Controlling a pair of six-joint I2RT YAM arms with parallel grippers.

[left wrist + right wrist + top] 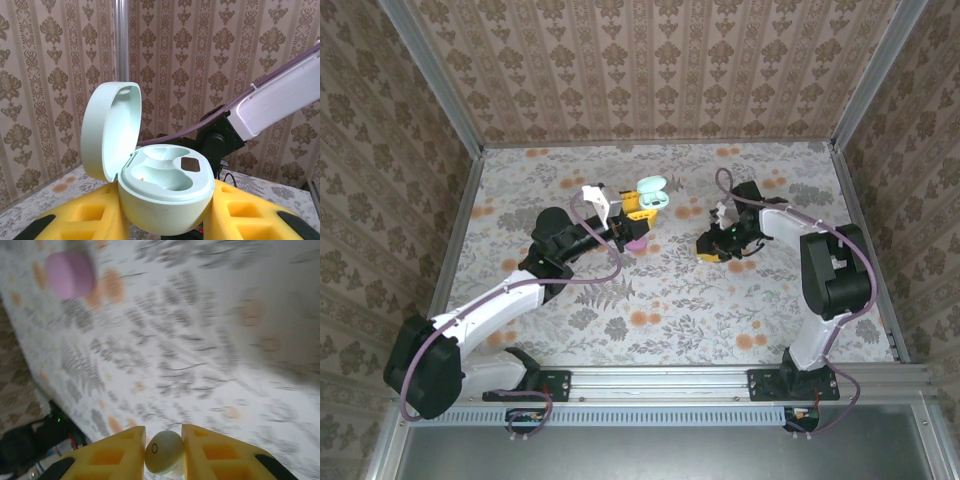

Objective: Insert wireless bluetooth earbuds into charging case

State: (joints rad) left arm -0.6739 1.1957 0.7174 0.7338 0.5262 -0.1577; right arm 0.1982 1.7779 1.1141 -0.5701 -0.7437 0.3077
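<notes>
Mia: Looking at the big table (720, 320), is the job done yet?

Ben: No. The left gripper (632, 208) is pressed onto the mint-green case (165, 200) from both sides and holds it up. The lid (107, 130) is flipped open. Both little holes (160, 176) inside look bare.

Mia: So where is the earbud?

Ben: The right gripper (164, 436) pinches a pale earbud (163, 454) between its yellow fingers (215, 452). It is down low over the table, off to the right of the case. It is not in yet. I think it has to be carried over and set in a hole. Then the other earbud will need the same.

Mia: Is there room to move?

Ben: Lots. The walls (650, 70) are well away from both grippers, and open table lies between the two. A pink case (636, 243) sits close to the left gripper, so the right arm should keep off it.

Mia: What is the tight bit?

Ben: The hole. It is small, and the lid stands right beside it on one side.
</notes>
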